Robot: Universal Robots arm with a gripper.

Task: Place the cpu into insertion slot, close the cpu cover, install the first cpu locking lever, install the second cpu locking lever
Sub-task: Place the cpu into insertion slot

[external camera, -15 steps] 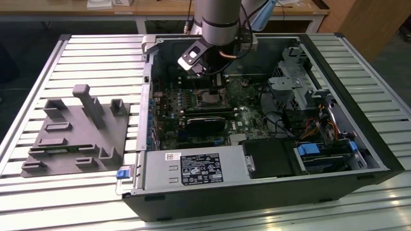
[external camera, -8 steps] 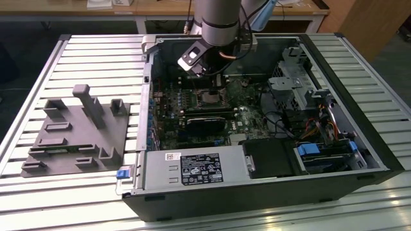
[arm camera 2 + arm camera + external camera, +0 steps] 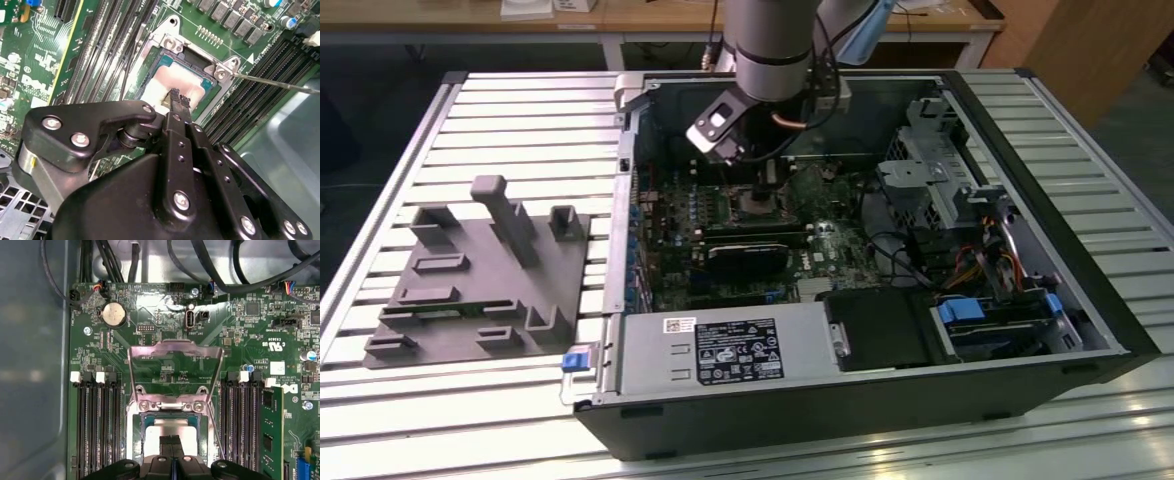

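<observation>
- We are seeing the gripper (image 3: 179, 100) pinched narrow, nothing showing between its tips, poised right over the cpu (image 3: 167, 80); whether it is touching, we cannot tell.
- The cpu is lying flat in the slot (image 3: 136, 425).
- The cover (image 3: 175, 346) is standing open and a lever (image 3: 275, 82) is sticking out free: closing and both levers remain.
- In the exterior view, a grey fixture (image 3: 480, 270) is sitting at nine o'clock from the case (image 3: 854, 400).
</observation>
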